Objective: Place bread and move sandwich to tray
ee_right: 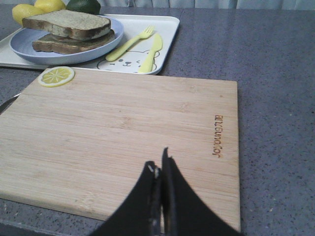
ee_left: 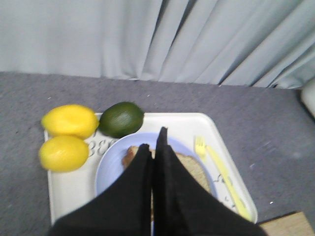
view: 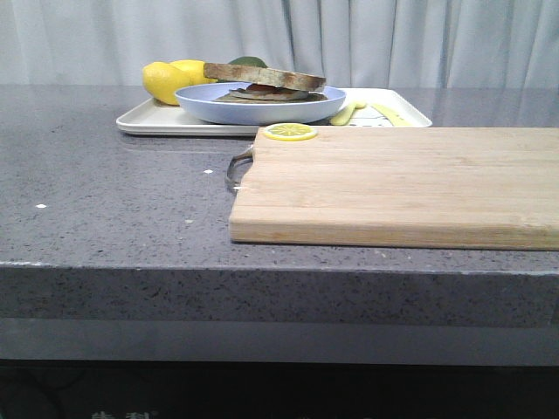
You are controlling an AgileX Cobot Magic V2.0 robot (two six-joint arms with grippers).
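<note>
The bread (view: pixel 262 76) is a thick brown-crusted slice lying on top of the sandwich (ee_right: pixel 69 45), on the round light-blue plate (view: pixel 262 106). The plate stands on the white tray (view: pixel 148 122) at the back of the table. A little orange shows between the slices in the front view; the egg is otherwise hidden. My left gripper (ee_left: pixel 153 140) is shut and empty above the plate (ee_left: pixel 110 167), covering most of the bread (ee_left: pixel 194 169). My right gripper (ee_right: pixel 158 162) is shut and empty above the near part of the wooden cutting board (ee_right: pixel 123 132). Neither gripper shows in the front view.
Two lemons (ee_left: pixel 69 137) and a dark green lime (ee_left: pixel 121 119) sit at the tray's far left. A yellow fork (ee_right: pixel 130 43) and knife (ee_right: pixel 151 51) lie on the tray's right side. A lemon slice (view: pixel 290 132) rests on the cutting board's (view: pixel 402 183) far left corner.
</note>
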